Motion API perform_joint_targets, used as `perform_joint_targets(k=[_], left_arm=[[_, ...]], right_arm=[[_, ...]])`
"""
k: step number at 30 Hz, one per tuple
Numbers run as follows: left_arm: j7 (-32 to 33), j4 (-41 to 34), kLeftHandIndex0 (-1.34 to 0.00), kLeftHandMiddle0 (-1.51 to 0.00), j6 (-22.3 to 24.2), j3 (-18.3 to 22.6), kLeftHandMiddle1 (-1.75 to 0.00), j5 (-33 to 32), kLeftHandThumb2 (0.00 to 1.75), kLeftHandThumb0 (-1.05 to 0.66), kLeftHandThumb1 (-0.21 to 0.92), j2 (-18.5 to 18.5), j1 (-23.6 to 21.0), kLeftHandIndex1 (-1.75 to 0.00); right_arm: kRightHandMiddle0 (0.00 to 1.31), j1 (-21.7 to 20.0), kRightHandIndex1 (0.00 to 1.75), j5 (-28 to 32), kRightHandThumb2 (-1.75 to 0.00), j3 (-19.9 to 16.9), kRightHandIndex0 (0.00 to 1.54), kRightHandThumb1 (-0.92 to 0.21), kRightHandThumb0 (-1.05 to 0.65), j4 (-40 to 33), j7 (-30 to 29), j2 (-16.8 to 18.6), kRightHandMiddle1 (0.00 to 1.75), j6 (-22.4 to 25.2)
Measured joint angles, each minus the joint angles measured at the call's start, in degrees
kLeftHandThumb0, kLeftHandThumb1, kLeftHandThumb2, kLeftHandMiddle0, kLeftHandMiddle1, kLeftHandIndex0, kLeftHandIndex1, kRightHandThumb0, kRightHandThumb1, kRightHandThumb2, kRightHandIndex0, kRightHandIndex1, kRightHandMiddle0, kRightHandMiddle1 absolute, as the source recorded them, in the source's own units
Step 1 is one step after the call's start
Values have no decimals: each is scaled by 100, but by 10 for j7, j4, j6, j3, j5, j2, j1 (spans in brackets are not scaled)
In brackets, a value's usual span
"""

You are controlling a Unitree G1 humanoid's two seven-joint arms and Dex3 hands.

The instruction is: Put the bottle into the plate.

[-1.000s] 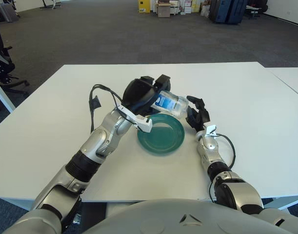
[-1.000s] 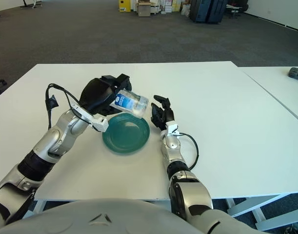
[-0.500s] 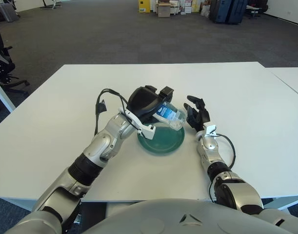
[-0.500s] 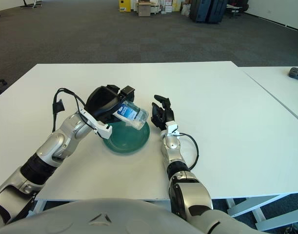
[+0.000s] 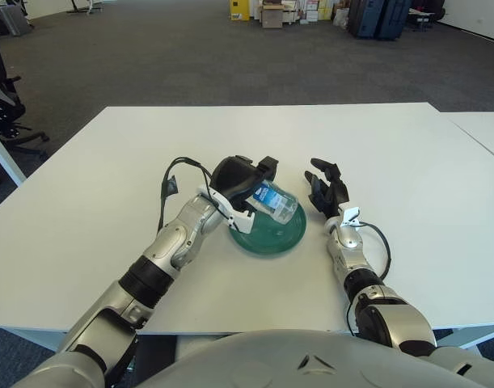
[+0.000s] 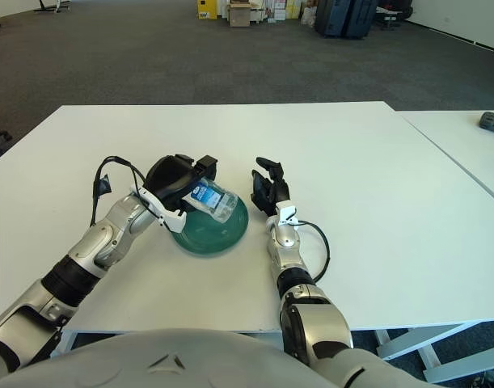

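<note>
A clear plastic bottle with a blue label lies tilted inside the green plate, near the middle of the white table. My left hand is at the plate's far-left rim, fingers still curled around the bottle's upper end. The bottle's lower end appears to touch the plate's inner surface. My right hand shows just to the right of the plate with its fingers spread and nothing in them.
A black cable loops off my left forearm above the table. A second white table adjoins on the right, with a dark device on it. Office chairs and boxes stand far off on the carpet.
My left hand has come straight down, bringing the bottle from above the plate's far rim into the plate. The right hand has stayed put.
</note>
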Motion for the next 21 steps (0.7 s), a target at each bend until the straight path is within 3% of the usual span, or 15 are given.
perform_joint_targets(k=[9, 21], left_arm=[[29, 79, -56, -111, -22, 5, -175, -45, 124, -45, 37, -12, 0, -175], [60, 128, -56, -112, -46, 10, -175, -71, 125, -45, 36, -16, -3, -175]], right_arm=[[13, 0, 1, -3, -64, 3, 52, -92, -67, 0, -9, -1, 91, -5], [13, 1, 1, -19, -66, 10, 51, -92, -70, 0, -36, -2, 93, -9]])
